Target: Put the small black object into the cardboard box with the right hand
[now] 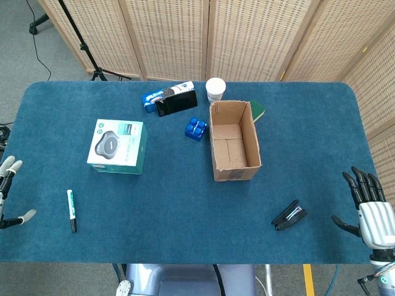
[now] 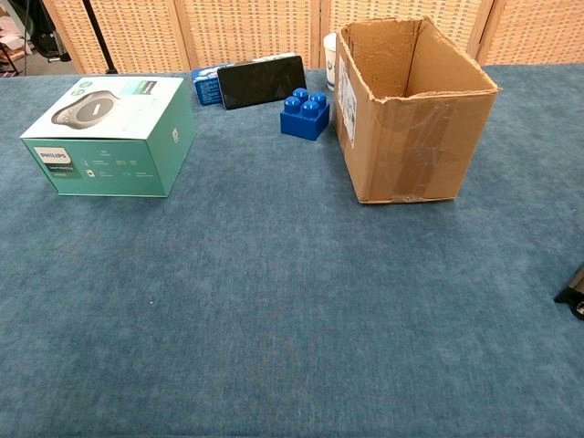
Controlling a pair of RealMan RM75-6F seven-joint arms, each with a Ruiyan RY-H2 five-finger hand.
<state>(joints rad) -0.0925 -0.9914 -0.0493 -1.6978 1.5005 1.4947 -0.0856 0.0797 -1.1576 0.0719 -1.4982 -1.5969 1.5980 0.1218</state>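
Observation:
A small black object (image 1: pixel 289 216), shaped like a stapler, lies on the blue tablecloth at the front right; only its tip (image 2: pixel 575 290) shows at the chest view's right edge. The open cardboard box (image 1: pixel 233 139) stands upright near the table's middle, empty inside, also seen in the chest view as the cardboard box (image 2: pixel 411 114). My right hand (image 1: pixel 369 209) hovers at the table's right edge, fingers spread, holding nothing, a short way right of the black object. My left hand (image 1: pixel 7 191) sits at the far left edge, fingers apart and empty.
A teal Philips box (image 1: pixel 117 146) stands left of centre, a marker pen (image 1: pixel 71 209) lies front left. A blue brick (image 1: pixel 195 128), a black phone (image 1: pixel 176 102), a blue packet (image 1: pixel 154 97), a white cup (image 1: pixel 215 89) and a green item (image 1: pixel 257 110) cluster around the far end of the box.

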